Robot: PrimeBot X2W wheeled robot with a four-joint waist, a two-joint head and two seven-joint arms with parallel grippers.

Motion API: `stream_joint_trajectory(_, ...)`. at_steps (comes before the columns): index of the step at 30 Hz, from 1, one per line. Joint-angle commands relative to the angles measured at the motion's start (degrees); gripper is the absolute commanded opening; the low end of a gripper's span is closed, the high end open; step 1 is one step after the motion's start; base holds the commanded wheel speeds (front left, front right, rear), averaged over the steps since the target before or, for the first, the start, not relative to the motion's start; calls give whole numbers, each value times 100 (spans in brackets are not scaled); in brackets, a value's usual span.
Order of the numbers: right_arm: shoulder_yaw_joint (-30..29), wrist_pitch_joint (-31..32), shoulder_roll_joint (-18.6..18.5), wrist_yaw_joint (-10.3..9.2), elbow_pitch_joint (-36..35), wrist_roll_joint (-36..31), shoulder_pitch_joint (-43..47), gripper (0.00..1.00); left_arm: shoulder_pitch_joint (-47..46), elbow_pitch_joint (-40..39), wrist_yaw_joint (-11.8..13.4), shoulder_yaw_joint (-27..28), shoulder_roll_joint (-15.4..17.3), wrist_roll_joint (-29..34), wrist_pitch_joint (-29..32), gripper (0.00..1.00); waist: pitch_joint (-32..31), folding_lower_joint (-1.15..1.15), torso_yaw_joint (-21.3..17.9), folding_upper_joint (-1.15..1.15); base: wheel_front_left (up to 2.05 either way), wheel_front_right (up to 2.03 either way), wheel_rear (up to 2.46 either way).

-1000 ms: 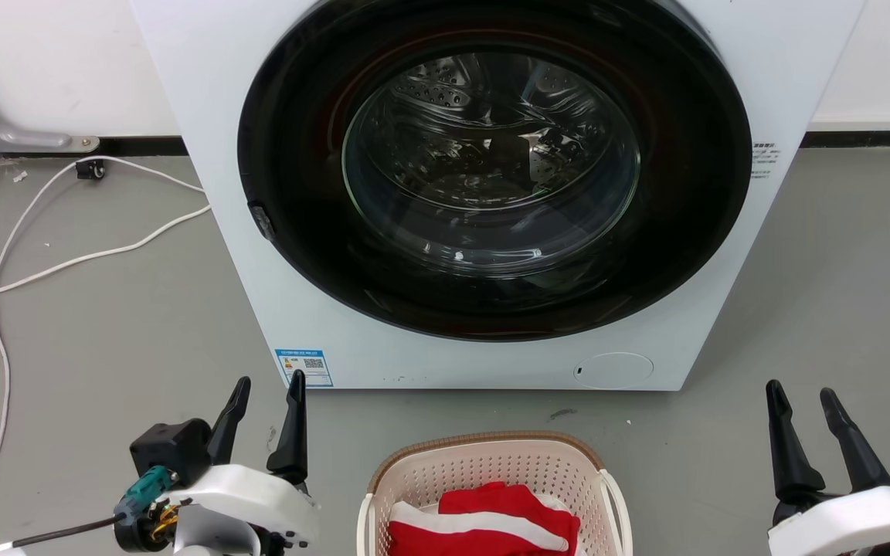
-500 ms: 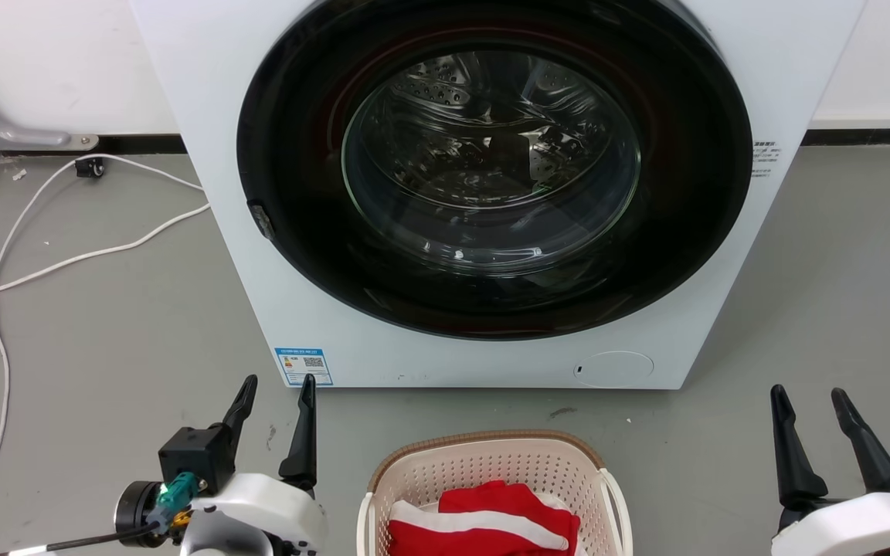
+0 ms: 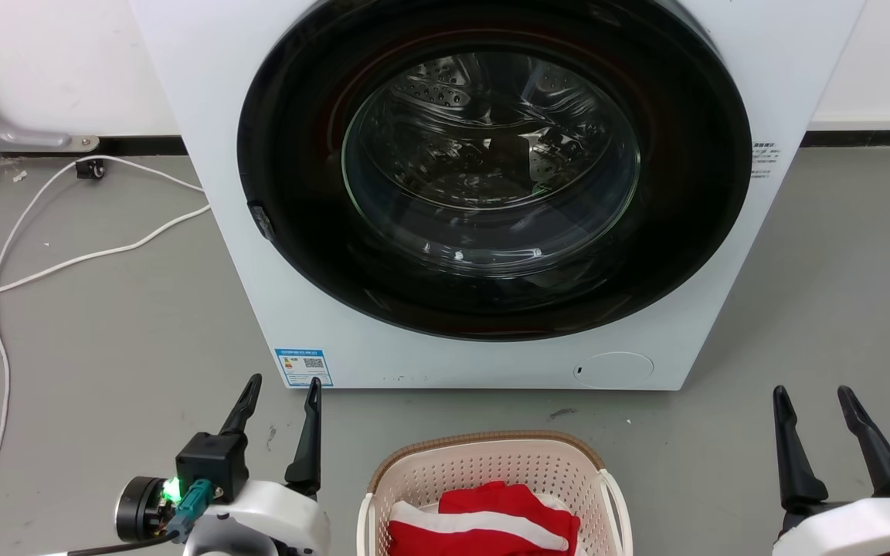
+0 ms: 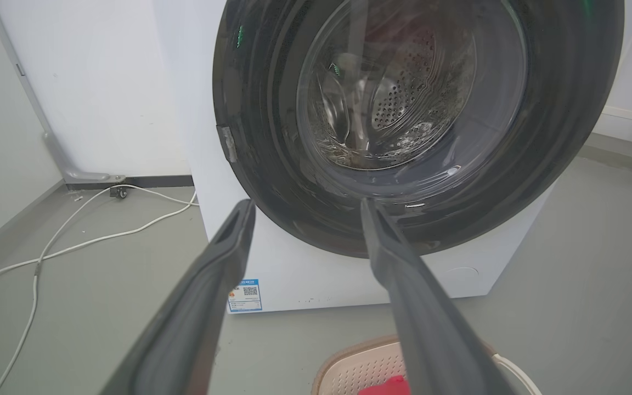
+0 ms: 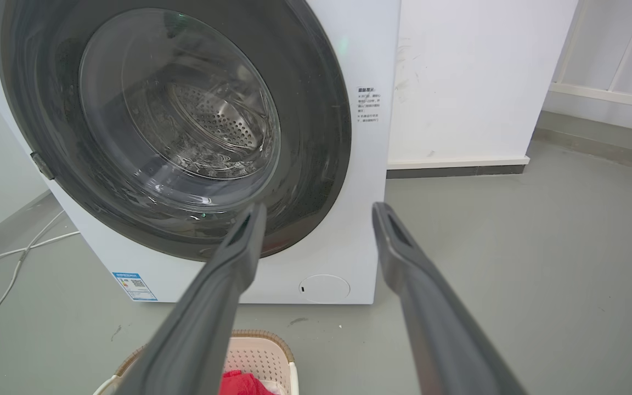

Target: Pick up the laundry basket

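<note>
The laundry basket [image 3: 484, 466] stands on the grey floor [image 3: 105, 347] at the bottom middle of the head view, just in front of the white washing machine [image 3: 491, 363] and apart from it. Its brown woven-look rim curves along the far side, and a white handle shows on each side. Its near part is cut off by the edge of the picture. A red garment with a white stripe [image 3: 484, 521] lies inside it.

The left claw [image 3: 283, 382] hangs to the left of the basket, close to its left handle but not touching it. Its two dark fingers are spread apart and point toward the washer's lower left corner, near the blue label [image 3: 304, 367]. It holds nothing. In the left wrist view, the left claw [image 4: 308, 204] frames only the lower left edge of the washer's round glass door, and the basket [image 4: 360, 367] lies low between the finger bases, partly behind the right finger.

The right claw [image 3: 812, 392] hangs well to the right of the basket, with bare floor between them. Its fingers are also spread, with nothing between them. In the right wrist view, the right claw [image 5: 319, 207] points at the washer's lower right corner, and the basket [image 5: 261, 354] sits low and left of centre, partly behind the left finger.

A white cable [image 3: 66, 262] trails across the floor to the left of the washer.
</note>
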Motion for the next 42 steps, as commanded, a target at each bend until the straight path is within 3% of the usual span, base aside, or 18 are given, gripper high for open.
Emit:
stream_joint_trajectory(1, 3, -49, 3, -2, -66, -131, 82, 100, -27, 2, 25, -3, 4, 131, -49, 100, -2, 0, -1, 0, 0, 0, 0)
stream_joint_trajectory(22, -80, -287, 5, -2, -54, -574, 175, 100, 105, 80, -138, 109, -140, 889, -270, 100, -4, 0, -2, 0, 0, 0, 0)
stream_joint_trajectory(42, -65, -453, 5, -3, 229, -406, 7, 100, 112, 209, -277, 317, -266, 917, -263, 100, 39, 0, -22, 0, 0, 0, 0)
